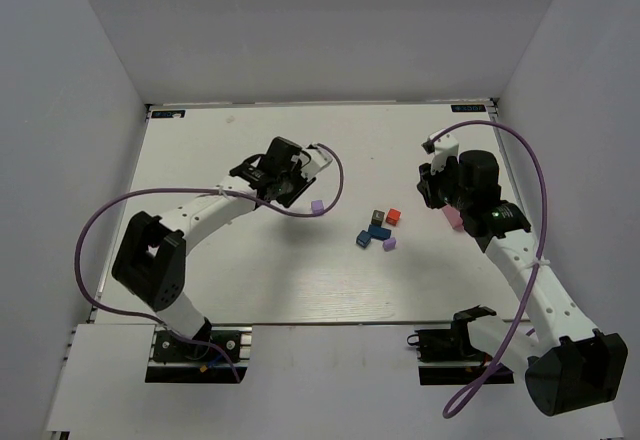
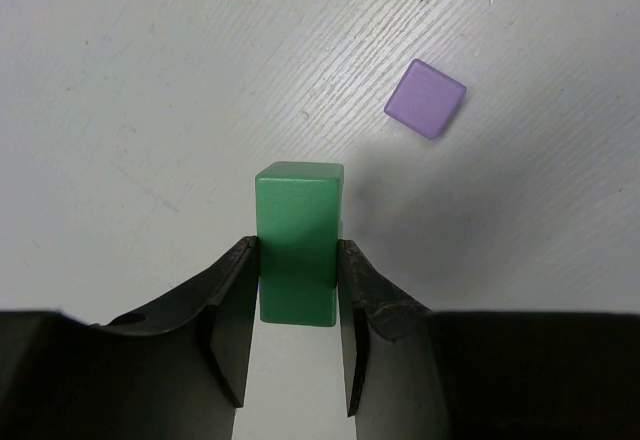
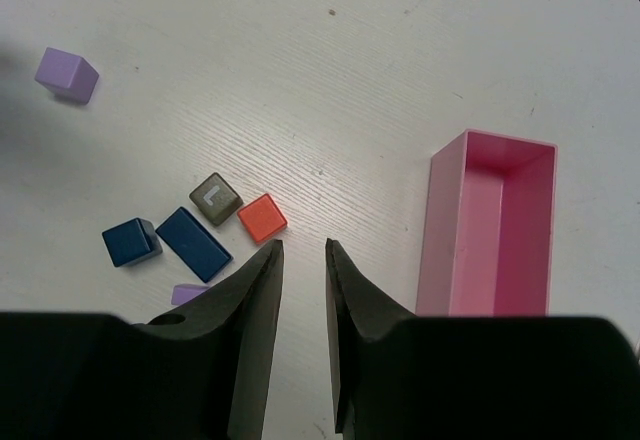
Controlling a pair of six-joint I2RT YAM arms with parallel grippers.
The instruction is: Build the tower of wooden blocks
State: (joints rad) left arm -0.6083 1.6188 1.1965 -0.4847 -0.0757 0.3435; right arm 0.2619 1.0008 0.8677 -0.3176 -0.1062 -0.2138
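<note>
From above, the left arm (image 1: 195,215) is reaching over the left half of the tabletop (image 1: 250,280), and the wrist is hiding the left jaws there. A purple cube (image 1: 317,206) is lying just to their right. The other wood blocks (image 1: 378,230) are sitting in a loose cluster near the centre, between the two arms. The right arm (image 1: 520,260) is hanging over the right side, with the pink tray (image 1: 452,218) showing beside its wrist.

In the left wrist view, the left jaws are clenching a green block (image 2: 298,230) by its long sides, its far end sticking out past the tips. The purple cube is lying ahead and to the right, well apart.

In the right wrist view, the right jaws are standing slightly parted and gripping nothing. Left of them, an olive cube (image 3: 215,198), a red cube (image 3: 262,217), a blue bar (image 3: 194,244) and a blue cube (image 3: 130,242) are lying flat, close together. The pink tray is lying to the right, open side up.
</note>
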